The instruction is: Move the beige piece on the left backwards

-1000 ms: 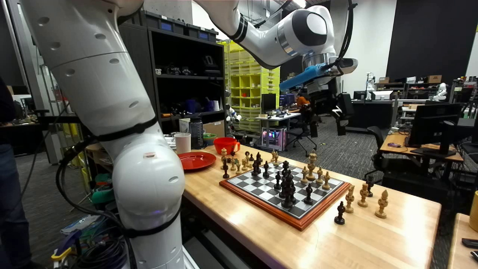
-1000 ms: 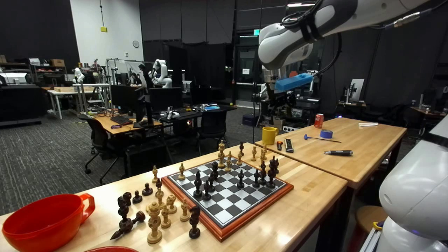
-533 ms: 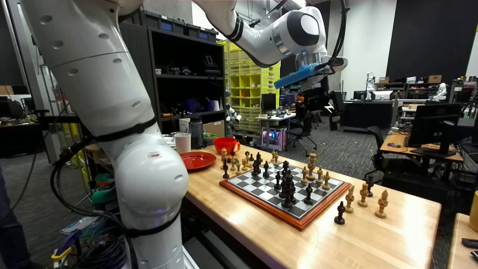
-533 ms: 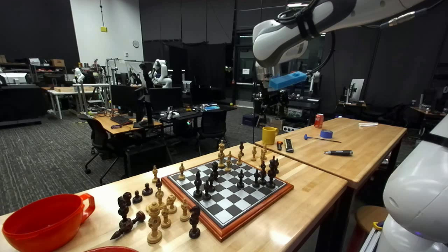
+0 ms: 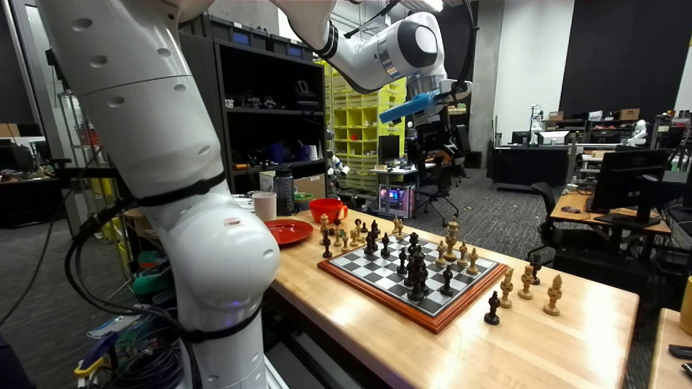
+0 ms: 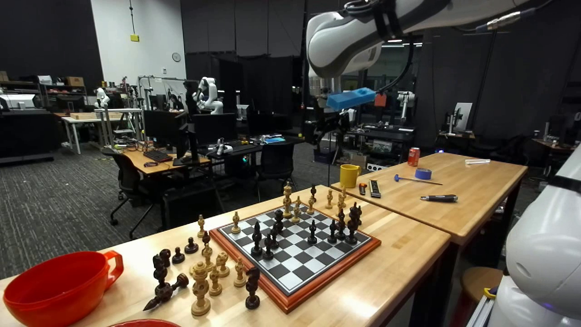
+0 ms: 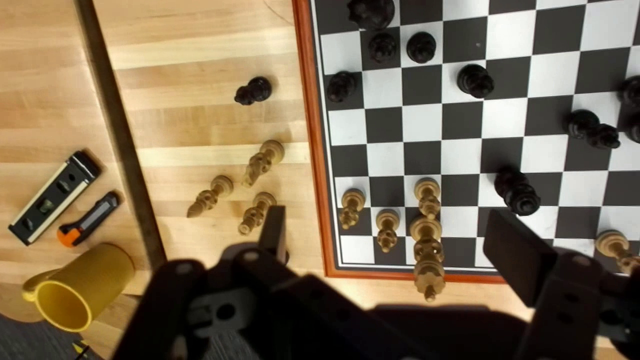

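Observation:
Leftmost on the chessboard (image 6: 313, 284) in one exterior view stands a lone upright beige piece (image 6: 235, 222). The wrist view shows that beige piece (image 7: 616, 250) at its right edge, outside the jaws. High above the board, my gripper (image 5: 439, 165) hangs with its jaws wide apart and holds nothing. Its fingers (image 7: 517, 255) frame a tall beige king (image 7: 428, 250) and smaller beige pieces (image 7: 386, 230), all far below and untouched. Against the dark background of an exterior view, the fingertips are hard to make out.
Several dark pieces (image 7: 421, 47) stand on the board. Off it are more beige pieces (image 5: 552, 296), a mixed group beside a red cup (image 6: 59, 286), and a red plate (image 5: 289, 231). A yellow mug (image 6: 349, 175) sits on the neighbouring table (image 6: 481, 186).
My gripper has travelled left and slightly up in both exterior views, its jaws staying wide apart. All the chess pieces stand where they were.

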Tool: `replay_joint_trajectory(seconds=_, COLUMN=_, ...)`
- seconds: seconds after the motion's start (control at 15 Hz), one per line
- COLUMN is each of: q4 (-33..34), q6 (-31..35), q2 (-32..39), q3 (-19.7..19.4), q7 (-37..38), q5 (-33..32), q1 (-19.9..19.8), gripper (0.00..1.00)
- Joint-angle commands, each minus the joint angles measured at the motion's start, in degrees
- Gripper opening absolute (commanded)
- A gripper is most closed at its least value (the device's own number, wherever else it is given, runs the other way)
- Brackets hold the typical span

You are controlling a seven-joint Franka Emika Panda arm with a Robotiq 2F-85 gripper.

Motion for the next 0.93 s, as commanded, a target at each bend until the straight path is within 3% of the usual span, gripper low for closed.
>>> replay_joint_trajectory(seconds=0.0, q4=1.1, q6=3.28, q2=1.81, q3=0.87, q7=1.15, q5=1.06, q1=1.32, gripper=1.0)
replay_joint_trajectory(seconds=0.87, q4=7.55, q6=9.85, q2=13.57, q3=1.13, q7=1.77, q5=-0.19, q1=2.01, gripper=1.0)
